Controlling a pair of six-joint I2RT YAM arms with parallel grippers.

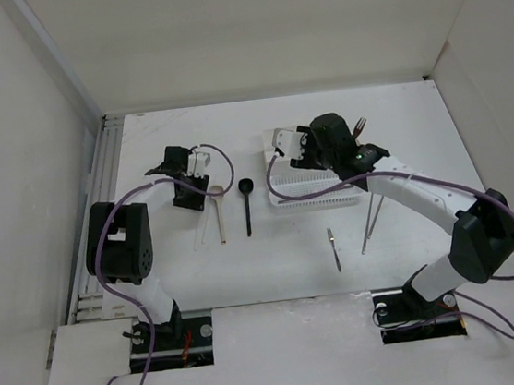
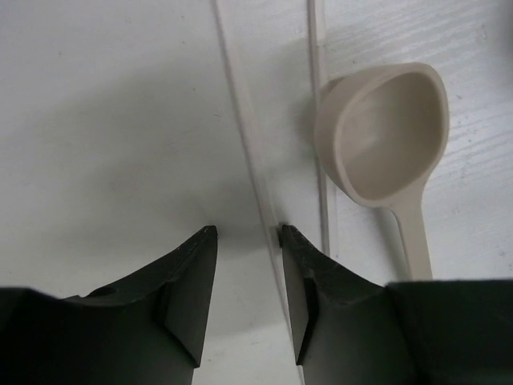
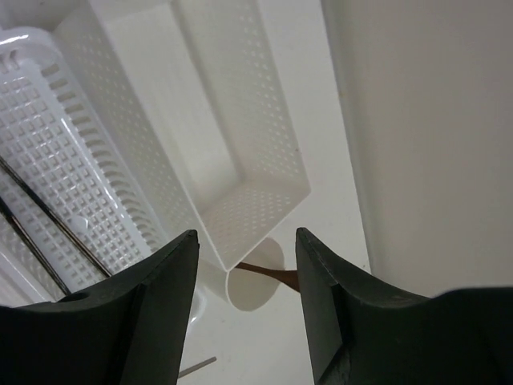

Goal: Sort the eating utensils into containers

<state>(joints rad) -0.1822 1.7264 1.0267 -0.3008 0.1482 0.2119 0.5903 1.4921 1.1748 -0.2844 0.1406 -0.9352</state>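
Observation:
My left gripper [image 1: 189, 170] [image 2: 248, 233] is open, low over the table, with a thin pale stick [image 2: 247, 152] lying between its fingers, close to the right finger. A second pale stick [image 2: 319, 120] and the beige spoon [image 2: 385, 136] [image 1: 216, 199] lie just right of it. The black spoon [image 1: 246, 203] lies further right. My right gripper [image 1: 294, 146] [image 3: 244, 241] is open and empty above the white perforated box [image 3: 240, 120], beside the basket tray [image 3: 56, 152] [image 1: 317, 190], which holds dark sticks [image 3: 32, 212]. The round cup [image 3: 256, 285] [image 1: 362, 134] holds a brown utensil [image 3: 276, 274].
A short dark utensil [image 1: 335, 249] and thin sticks [image 1: 367, 222] lie on the table in front of the basket tray. White walls close in the back and both sides. A metal rail [image 1: 100, 201] runs along the left edge.

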